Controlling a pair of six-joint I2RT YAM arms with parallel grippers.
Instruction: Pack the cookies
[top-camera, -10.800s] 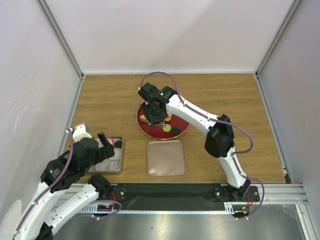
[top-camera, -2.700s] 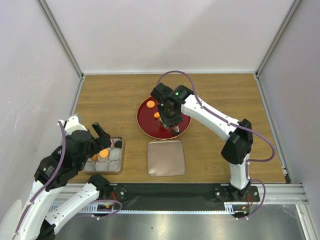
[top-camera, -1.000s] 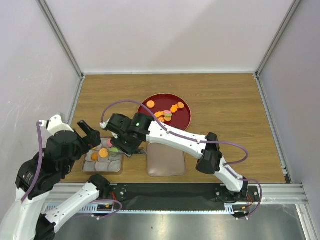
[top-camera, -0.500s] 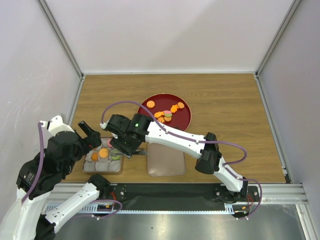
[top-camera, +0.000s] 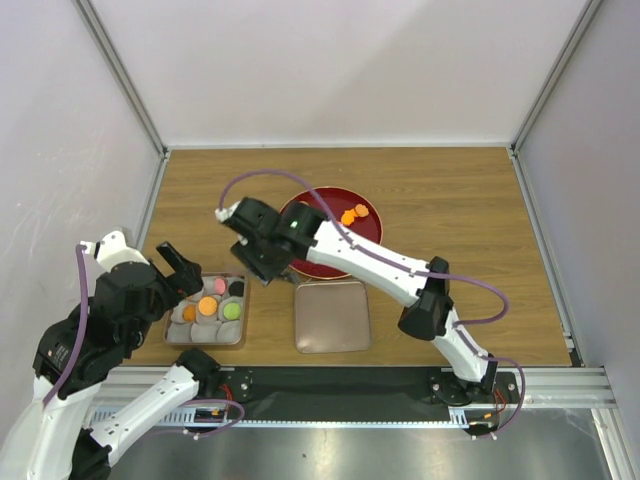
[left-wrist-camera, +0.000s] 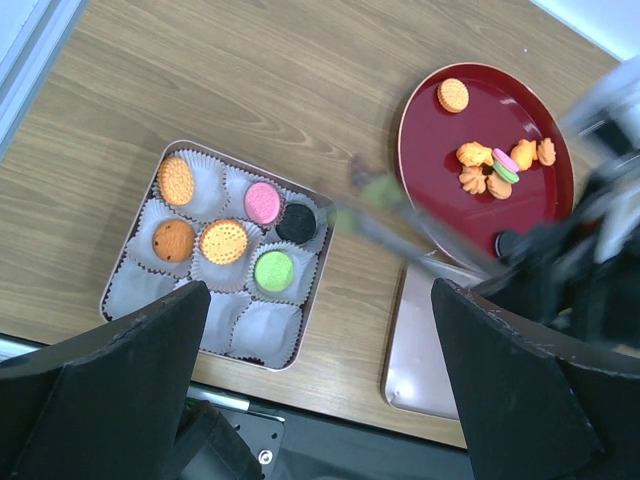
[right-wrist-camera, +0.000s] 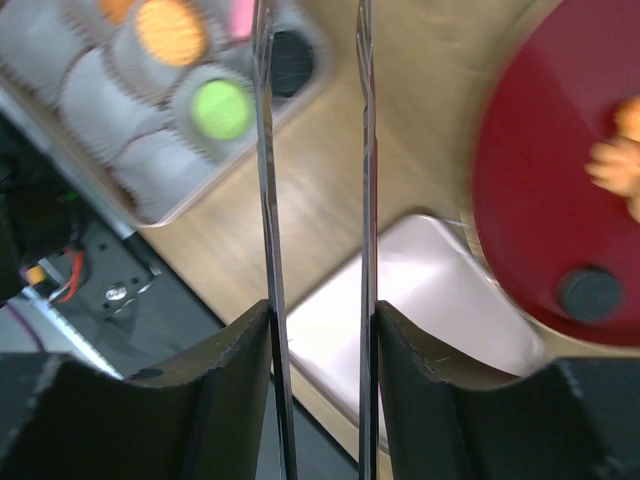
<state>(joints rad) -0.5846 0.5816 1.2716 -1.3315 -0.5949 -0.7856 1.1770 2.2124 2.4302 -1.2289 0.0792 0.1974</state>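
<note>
1. Cookies (left-wrist-camera: 500, 165) lay on the red plate (left-wrist-camera: 430, 170); six sat in the tray (left-wrist-camera: 310, 300).
2. Right gripper (right-wrist-camera: 312, 30) hung parted and empty between them; left gripper (left-wrist-camera: 320, 288) was also spread.
3. Best move looked to be straddling one plate cookie squarely, pinching its edges gently.

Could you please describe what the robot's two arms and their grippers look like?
Both the left arm and right arm have white shells with black joints and a purple cable looped alongside. A green light glows near the right wrist. The left gripper has broad black fingers. The right gripper carries long, thin metallic blades on black mounts.
</note>
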